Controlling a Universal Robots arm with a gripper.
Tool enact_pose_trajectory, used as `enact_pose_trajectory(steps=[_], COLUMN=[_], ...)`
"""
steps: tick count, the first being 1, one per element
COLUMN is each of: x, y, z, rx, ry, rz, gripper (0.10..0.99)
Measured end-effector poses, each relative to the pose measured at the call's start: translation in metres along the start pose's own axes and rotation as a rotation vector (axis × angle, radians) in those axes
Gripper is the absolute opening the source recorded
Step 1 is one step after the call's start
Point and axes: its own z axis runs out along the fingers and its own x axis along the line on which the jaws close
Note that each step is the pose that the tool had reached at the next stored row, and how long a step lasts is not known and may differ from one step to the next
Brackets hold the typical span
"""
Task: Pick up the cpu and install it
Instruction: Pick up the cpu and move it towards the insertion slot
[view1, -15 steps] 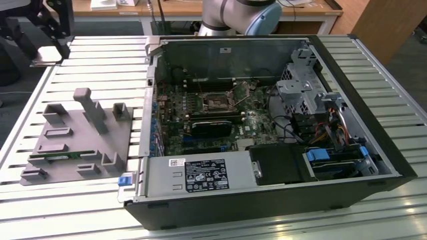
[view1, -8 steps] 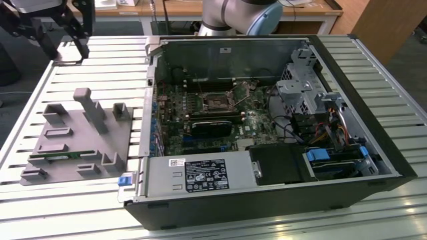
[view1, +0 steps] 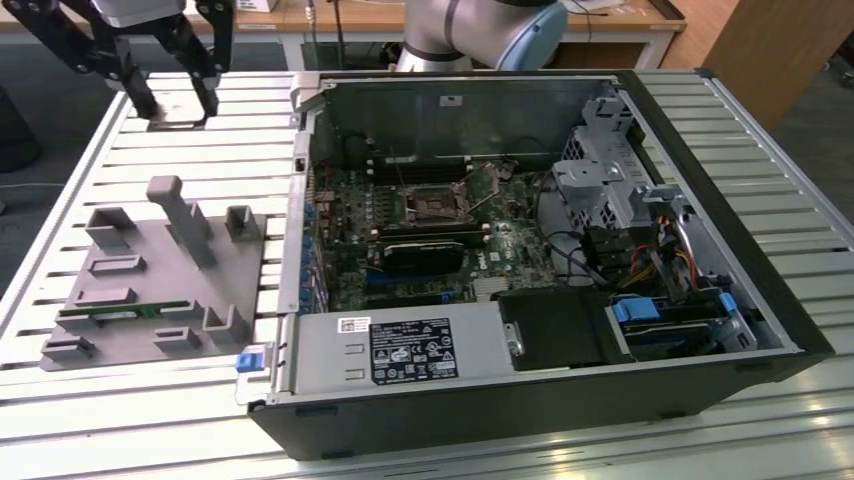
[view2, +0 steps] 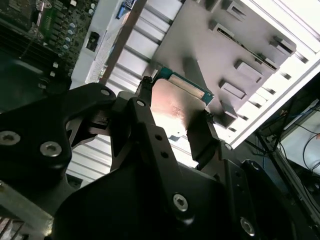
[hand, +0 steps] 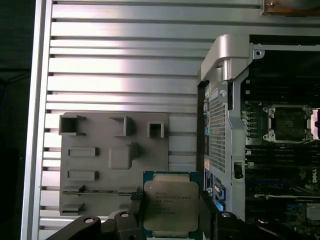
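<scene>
The cpu (hand: 171, 202) is a small square chip with a silver top and a thin green rim. It sits flat between my gripper's two black fingers (hand: 136, 207), and my gripper (hand: 171, 212) is shut on its edges. In the second wrist view the cpu (view2: 175, 102) shows from the side, inside the gripper (view2: 175, 117). In the exterior view the gripper (view1: 174, 112) hangs at the far left over the slatted table, holding the cpu (view1: 176, 122) above the grey tray (view1: 254, 285). The dark socket (view1: 434, 205) on the motherboard lies open, to the exterior view's right of the gripper.
An open computer case (view1: 534, 400) fills the middle and right of the table, its metal wall (hand: 220, 115) between the tray and the motherboard. The grey tray (hand: 100, 132) has raised posts and holds a green memory stick (view1: 127, 312). The socket (hand: 290, 122) shows inside the case.
</scene>
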Motion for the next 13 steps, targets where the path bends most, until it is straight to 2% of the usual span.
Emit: enact_pose_trajectory(steps=[6,13], x=[-0.0235,-0.0416], y=[0.0002,0.0006], z=[0.0004,0.001], rx=[0.0,0.0], ry=[0.0,-0.0001], rz=[0.0,0.0], gripper=[0.533,0.533])
